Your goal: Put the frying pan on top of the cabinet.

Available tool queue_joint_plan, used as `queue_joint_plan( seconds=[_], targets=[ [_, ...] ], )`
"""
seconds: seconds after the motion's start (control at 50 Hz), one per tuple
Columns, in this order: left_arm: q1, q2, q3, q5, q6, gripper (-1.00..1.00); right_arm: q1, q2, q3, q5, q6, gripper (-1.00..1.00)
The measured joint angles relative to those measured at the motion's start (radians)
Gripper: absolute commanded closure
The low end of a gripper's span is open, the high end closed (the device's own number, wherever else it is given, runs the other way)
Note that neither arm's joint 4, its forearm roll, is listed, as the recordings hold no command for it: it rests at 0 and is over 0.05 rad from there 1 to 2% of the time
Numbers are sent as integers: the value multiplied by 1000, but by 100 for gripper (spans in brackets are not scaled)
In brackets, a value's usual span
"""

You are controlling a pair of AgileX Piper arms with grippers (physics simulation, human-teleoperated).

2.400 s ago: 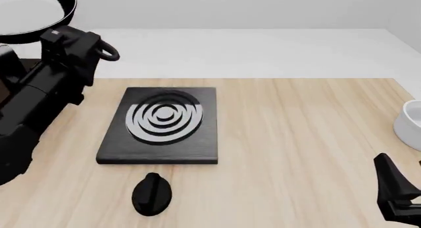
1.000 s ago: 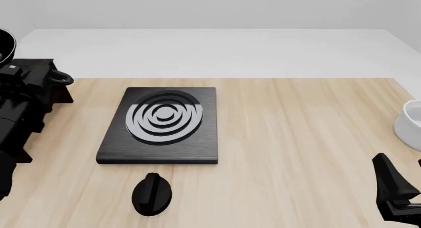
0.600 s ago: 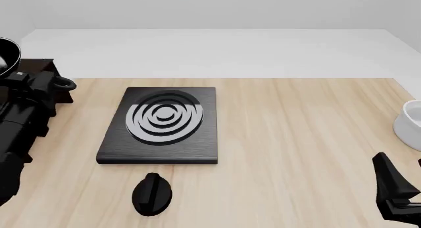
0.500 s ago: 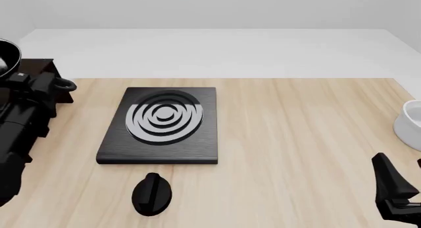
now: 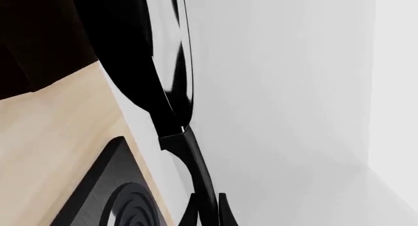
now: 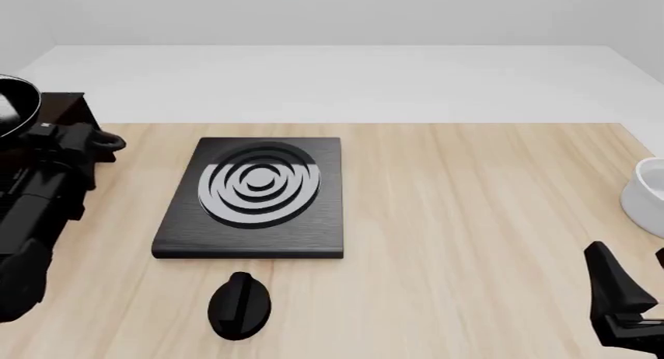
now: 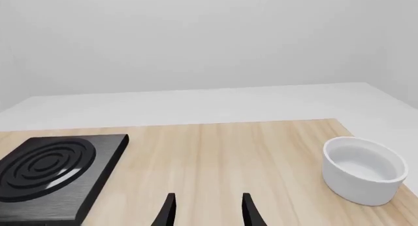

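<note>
The frying pan [image 6: 12,110] shows at the far left edge of the front view, over the dark cabinet [image 6: 64,106]; only part of its rim and glossy inside is in frame. My left gripper [image 6: 81,138] is shut on its long black handle, whose holed end [image 6: 109,141] sticks out to the right. In the left wrist view the pan's black underside [image 5: 124,55] and handle [image 5: 196,172] run up from the gripper [image 5: 207,214], beside the cabinet [image 5: 33,40]. I cannot tell if the pan rests on the cabinet. My right gripper [image 7: 207,211] is open and empty, low at the front right [image 6: 627,304].
A flat square black stove plate [image 6: 254,196] with grey rings lies left of the table's middle, also in the right wrist view [image 7: 52,172]. A small black knob [image 6: 239,304] sits in front of it. A white bowl [image 6: 651,196] stands at the right edge.
The left arm carried the pan from high at the top left down and leftward over the cabinet, then shifted slightly right and lower. The right arm has not moved.
</note>
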Motion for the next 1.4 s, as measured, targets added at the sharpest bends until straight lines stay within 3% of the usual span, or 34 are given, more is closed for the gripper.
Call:
queue_joint_plan(
  seconds=[1.4],
  targets=[
    [39, 185, -1, -133, -29, 100, 7, 21, 0, -15, -16, -100]
  ],
)
